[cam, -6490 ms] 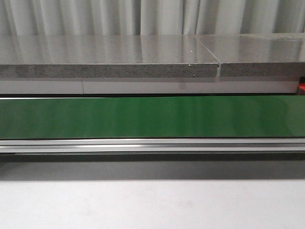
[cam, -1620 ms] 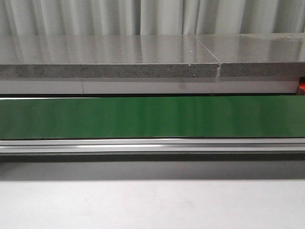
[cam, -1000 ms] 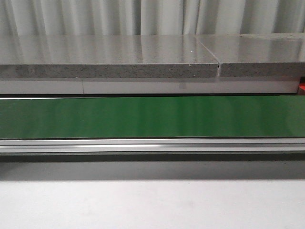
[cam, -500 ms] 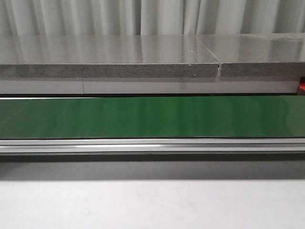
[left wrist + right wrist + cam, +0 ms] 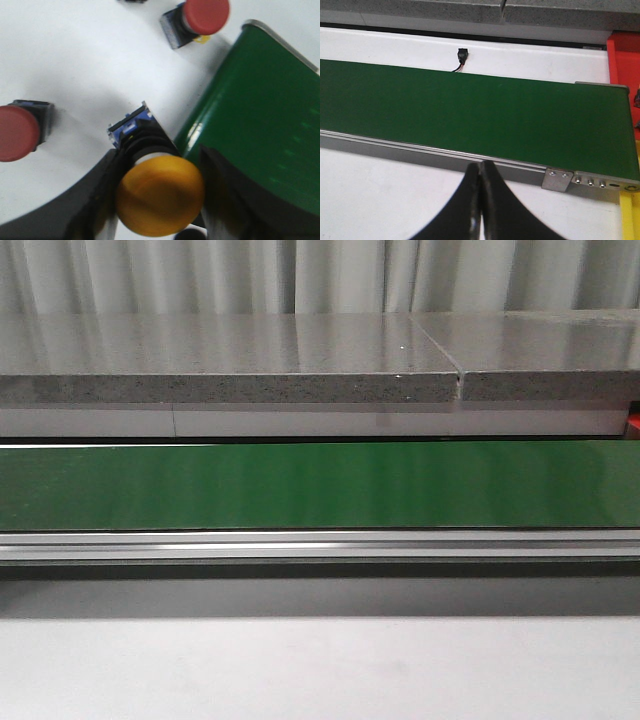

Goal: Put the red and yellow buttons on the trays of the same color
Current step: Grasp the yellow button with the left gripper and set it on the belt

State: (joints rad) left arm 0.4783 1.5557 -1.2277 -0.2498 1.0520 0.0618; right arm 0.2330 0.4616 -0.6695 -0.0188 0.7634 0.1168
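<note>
Yellow dome-capped push button on a black and blue base [image 5: 159,197] sits between the left gripper's [image 5: 159,200] two dark fingers [image 5: 92,200], which press close on its cap from both sides, so I judge the jaws clamped on it, though blur hides the exact contact. Across the earlier front views and this one nothing has changed: the long green conveyor belt [image 5: 320,485] and grey stone slab [image 5: 230,360] look identical and no arm enters that view, so progress cannot be read from there. Two red dome-capped buttons lie on the white table [image 5: 75,55], one [image 5: 17,132] beside the gripper, the other [image 5: 200,17] farther off near the belt's rounded end. That belt edge runs just beside the held button, so a straight lift looks safer than a sideways drag. The right gripper [image 5: 480,200] hovers over bare table on the near side of the belt's aluminium rail [image 5: 445,157], fingers pressed together on nothing. A red tray edge [image 5: 622,60] and a yellow strip [image 5: 630,217] show at the far right, beyond the belt's end
</note>
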